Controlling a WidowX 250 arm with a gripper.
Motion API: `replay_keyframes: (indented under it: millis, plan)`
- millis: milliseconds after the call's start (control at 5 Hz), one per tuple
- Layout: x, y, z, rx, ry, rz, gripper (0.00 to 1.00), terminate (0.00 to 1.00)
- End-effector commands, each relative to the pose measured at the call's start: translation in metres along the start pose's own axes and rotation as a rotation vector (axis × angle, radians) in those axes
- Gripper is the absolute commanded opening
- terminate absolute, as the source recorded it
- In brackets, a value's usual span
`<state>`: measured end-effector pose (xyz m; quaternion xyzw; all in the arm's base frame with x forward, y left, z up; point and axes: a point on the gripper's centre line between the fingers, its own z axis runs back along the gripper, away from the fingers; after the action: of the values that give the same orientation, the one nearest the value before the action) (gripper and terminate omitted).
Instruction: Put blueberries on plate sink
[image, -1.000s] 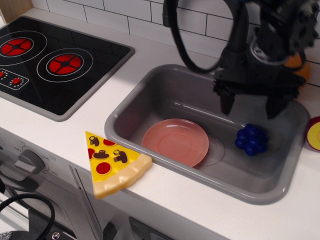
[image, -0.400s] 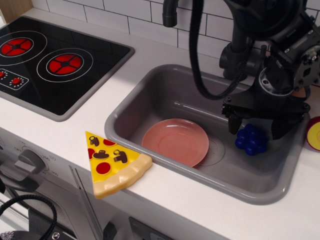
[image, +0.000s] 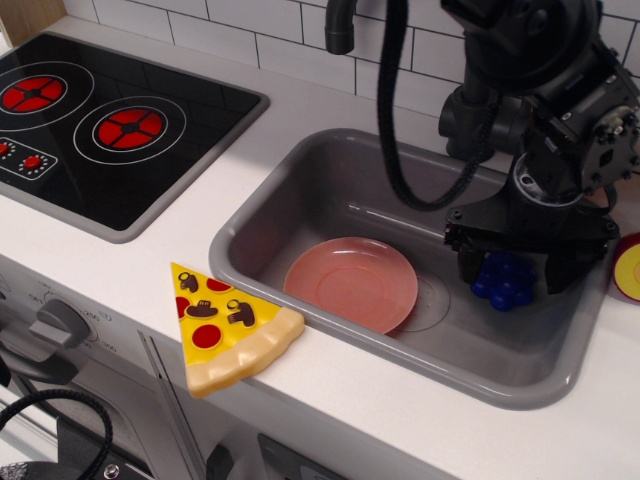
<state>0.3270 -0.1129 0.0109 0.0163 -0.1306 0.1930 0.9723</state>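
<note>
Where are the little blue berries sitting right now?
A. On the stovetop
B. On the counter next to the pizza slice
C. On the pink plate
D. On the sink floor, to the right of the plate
D: the blueberries lie on the bottom of the sink, apart from the plate, with the open gripper straddling them.

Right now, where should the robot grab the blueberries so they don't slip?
Probably across the middle of the blueberries, coming straight down from above. The cluster is a low, bumpy clump lying on the floor of the sink, so fingers on opposite sides can sit between the balls. The gripper already straddles it, open, one finger on each side.
</note>
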Motion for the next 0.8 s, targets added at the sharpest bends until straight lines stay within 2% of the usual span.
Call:
replay_keyframes:
  millis: [0,200,600]
  plan:
    - [0.0054,-0.0013,-0.0033,-0.025,-0.003,0.002,0.0,0.0]
    - [0.0093,-0.0026,-0.0074,-0.01,-0.011,0.004,0.0,0.0]
    - [0.0141,-0.0035,-0.0017,-0.026,-0.012,0.013,0.0,0.0]
